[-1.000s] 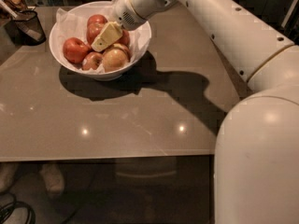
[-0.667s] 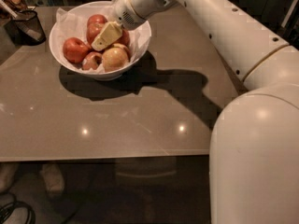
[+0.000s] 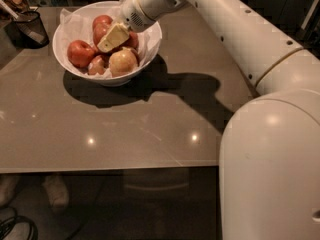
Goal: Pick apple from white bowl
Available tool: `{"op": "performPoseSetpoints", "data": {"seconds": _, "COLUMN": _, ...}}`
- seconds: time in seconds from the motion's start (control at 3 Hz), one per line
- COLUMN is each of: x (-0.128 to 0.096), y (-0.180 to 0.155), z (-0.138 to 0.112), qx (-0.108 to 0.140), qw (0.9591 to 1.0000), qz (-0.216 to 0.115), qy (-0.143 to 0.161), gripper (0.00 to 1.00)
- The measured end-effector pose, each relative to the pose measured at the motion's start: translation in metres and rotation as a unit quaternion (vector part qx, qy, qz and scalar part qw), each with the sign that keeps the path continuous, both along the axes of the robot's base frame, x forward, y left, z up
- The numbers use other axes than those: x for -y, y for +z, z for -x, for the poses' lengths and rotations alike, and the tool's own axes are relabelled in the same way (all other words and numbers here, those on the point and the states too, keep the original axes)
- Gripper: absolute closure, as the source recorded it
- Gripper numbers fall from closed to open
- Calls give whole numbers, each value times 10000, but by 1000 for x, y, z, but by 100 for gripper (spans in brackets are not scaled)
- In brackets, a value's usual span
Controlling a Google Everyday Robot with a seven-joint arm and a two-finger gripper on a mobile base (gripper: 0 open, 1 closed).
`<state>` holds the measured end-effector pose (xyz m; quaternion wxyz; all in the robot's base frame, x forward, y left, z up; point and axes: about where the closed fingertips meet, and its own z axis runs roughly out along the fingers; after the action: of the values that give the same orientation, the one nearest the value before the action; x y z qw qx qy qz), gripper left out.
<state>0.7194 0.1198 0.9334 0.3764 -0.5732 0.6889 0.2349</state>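
The white bowl (image 3: pixel 150 31), lined with crumpled white paper, stands at the far left of the table and holds several apples. The biggest deep red apple (image 3: pixel 81 53) lies at the bowl's left side. A yellowish-tan apple (image 3: pixel 123 62) lies at the front, with smaller red apples (image 3: pixel 101 24) behind it. My gripper (image 3: pixel 113 38) reaches into the bowl from the right. It hangs over the middle of the pile, just right of the big red apple and above the tan one. It hides the apples under it.
A dark mesh cup (image 3: pixel 30 28) stands left of the bowl near the table's far left corner. The grey-brown table (image 3: pixel 140 129) stretches toward me, its front edge in the lower part of the view. My white arm and body (image 3: pixel 270 159) fill the right side.
The gripper stays in the bowl over the apples, almost unmoved. My arm and body have shifted slightly in view. A few apples have shifted slightly.
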Motion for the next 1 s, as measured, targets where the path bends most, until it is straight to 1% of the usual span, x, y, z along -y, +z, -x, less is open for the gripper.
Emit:
{"op": "performPoseSetpoints", "data": {"seconds": 0.67, "x": 0, "y": 0, "z": 0, "qx": 0, "qw": 10000, "qz": 0, "qy": 0, "gripper": 92}}
{"op": "performPoseSetpoints", "data": {"seconds": 1.0, "x": 0, "y": 0, "z": 0, "qx": -1, "qw": 10000, "qz": 1, "qy": 0, "gripper": 100}}
